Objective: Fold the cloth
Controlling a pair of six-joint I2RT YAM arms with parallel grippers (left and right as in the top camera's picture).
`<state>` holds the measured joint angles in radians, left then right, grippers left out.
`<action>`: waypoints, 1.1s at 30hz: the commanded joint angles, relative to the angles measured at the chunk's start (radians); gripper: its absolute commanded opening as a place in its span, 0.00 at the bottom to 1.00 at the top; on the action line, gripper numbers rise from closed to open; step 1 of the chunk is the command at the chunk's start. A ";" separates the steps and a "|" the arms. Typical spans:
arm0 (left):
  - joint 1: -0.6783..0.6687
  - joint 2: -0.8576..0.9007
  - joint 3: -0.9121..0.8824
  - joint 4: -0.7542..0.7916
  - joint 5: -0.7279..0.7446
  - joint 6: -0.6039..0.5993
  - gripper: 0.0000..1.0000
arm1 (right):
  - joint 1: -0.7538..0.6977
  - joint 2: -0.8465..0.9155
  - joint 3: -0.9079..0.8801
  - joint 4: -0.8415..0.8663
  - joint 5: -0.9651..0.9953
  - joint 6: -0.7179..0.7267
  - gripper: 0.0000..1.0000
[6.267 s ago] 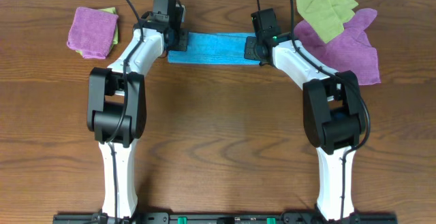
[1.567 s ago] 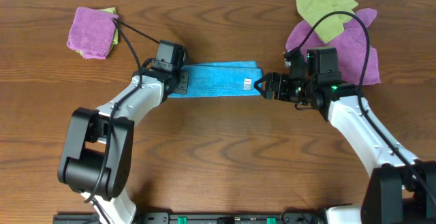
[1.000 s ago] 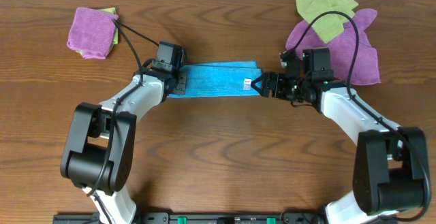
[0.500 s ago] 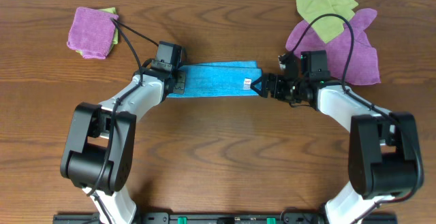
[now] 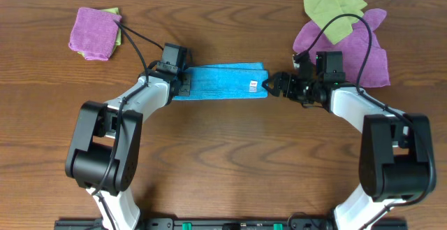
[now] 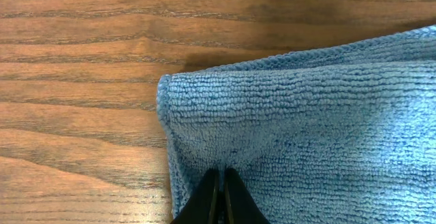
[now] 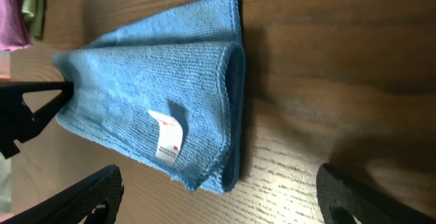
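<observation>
The cloth (image 5: 220, 82) lies as a folded strip across the upper middle of the overhead frame, flat on the wooden table (image 5: 223, 153); its white tag (image 5: 253, 84) sits near its right end; the left gripper (image 5: 183, 84) is pinched closed on the strip's left end, fingertips (image 6: 219, 193) pressed together in the pile; the right gripper (image 5: 272, 84) stands with jaws spread wide just right of the tagged end, holding nothing; a purple cloth (image 5: 363, 48) lies at upper right.
</observation>
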<state>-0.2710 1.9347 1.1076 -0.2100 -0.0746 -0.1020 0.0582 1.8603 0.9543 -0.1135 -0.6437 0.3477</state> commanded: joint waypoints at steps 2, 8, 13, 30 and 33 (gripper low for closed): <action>0.005 0.053 0.000 -0.022 -0.010 -0.011 0.06 | -0.005 0.077 -0.001 0.051 -0.076 0.048 0.91; 0.004 0.053 0.000 -0.022 -0.010 -0.011 0.06 | -0.004 0.195 0.000 0.144 -0.173 0.117 0.88; 0.003 0.053 0.000 -0.021 -0.010 -0.011 0.06 | 0.017 0.214 0.000 0.163 -0.173 0.128 0.86; 0.002 0.053 0.000 -0.043 -0.010 -0.011 0.06 | 0.089 0.214 0.010 0.238 -0.024 0.226 0.65; 0.002 0.053 0.000 -0.066 -0.002 -0.011 0.06 | 0.094 0.214 0.033 0.238 -0.010 0.232 0.54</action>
<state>-0.2710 1.9358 1.1175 -0.2390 -0.0750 -0.1051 0.1417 2.0228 0.9863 0.1387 -0.7692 0.5575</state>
